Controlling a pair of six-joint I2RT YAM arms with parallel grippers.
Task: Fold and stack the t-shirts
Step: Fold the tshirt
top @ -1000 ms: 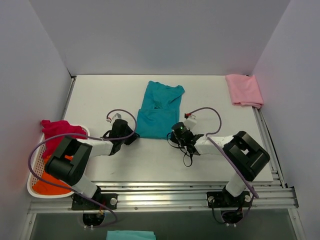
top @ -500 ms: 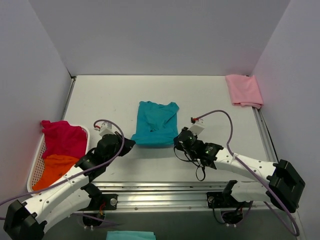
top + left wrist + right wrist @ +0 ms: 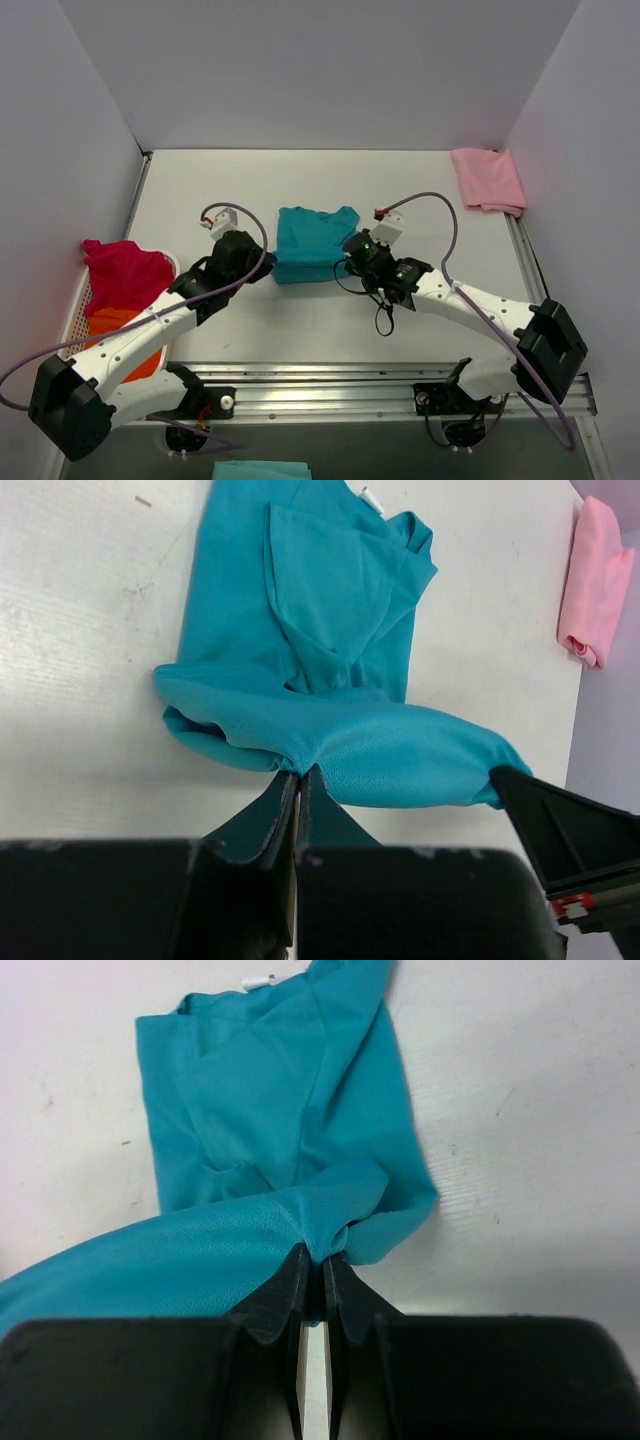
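Observation:
The teal t-shirt (image 3: 312,240) lies mid-table, its near hem lifted off the table. My left gripper (image 3: 268,268) is shut on the hem's left corner, seen in the left wrist view (image 3: 297,772). My right gripper (image 3: 349,262) is shut on the right corner, seen in the right wrist view (image 3: 320,1258). The teal shirt fills both wrist views (image 3: 330,630) (image 3: 270,1140). The pale pink t-shirt (image 3: 488,180) lies folded at the far right corner, also in the left wrist view (image 3: 595,580). The magenta-red t-shirt (image 3: 125,275) and the orange t-shirt (image 3: 125,335) sit in the basket.
A white plastic basket (image 3: 70,340) stands at the table's left edge. Purple cables loop over both arms. Grey walls close the table on the left, the back and the right. A metal rail runs along the near edge.
Both grippers have lifted the teal shirt's near hem up off the table. The shirt now looks shorter. The arms have risen.

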